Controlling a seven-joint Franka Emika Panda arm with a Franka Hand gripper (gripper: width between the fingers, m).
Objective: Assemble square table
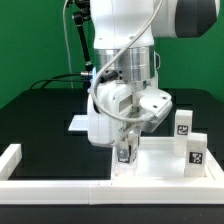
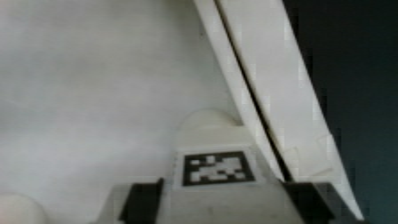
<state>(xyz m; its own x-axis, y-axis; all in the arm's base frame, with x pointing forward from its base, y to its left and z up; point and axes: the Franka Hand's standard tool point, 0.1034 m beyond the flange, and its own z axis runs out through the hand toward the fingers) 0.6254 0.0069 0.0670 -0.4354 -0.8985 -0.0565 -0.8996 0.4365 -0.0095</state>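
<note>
The gripper [image 1: 125, 150] points down over the white square tabletop [image 1: 150, 160], which lies flat on the black bench [image 1: 40, 120] against the long white border rail [image 1: 60, 185]. Its jaws are closed partway on a small white table leg [image 2: 217, 150]; the leg's black-and-white tag faces the wrist camera, with a dark finger [image 2: 146, 200] on each side. Whether the leg's lower end already touches the tabletop cannot be told.

Relative to the tabletop, two more tagged legs [image 1: 189, 138] stand upright at its edge toward the exterior view's right, just beside each other. The marker board [image 1: 80, 124] lies on the bench beyond the tabletop, partly hidden behind the arm.

The leg looks like hard, light plastic: stiff, unlikely to deform under the fingers, but smooth enough to twist or slip if gripped near an end. Holding it across its flat sides, as it is held, seems the sound choice. The tabletop is a rigid slab that could slide on the smooth bench when pushed; the rail in front of it should help brace it. In the wrist view a raised white edge [image 2: 267, 90] of the slab runs beside the leg.
</note>
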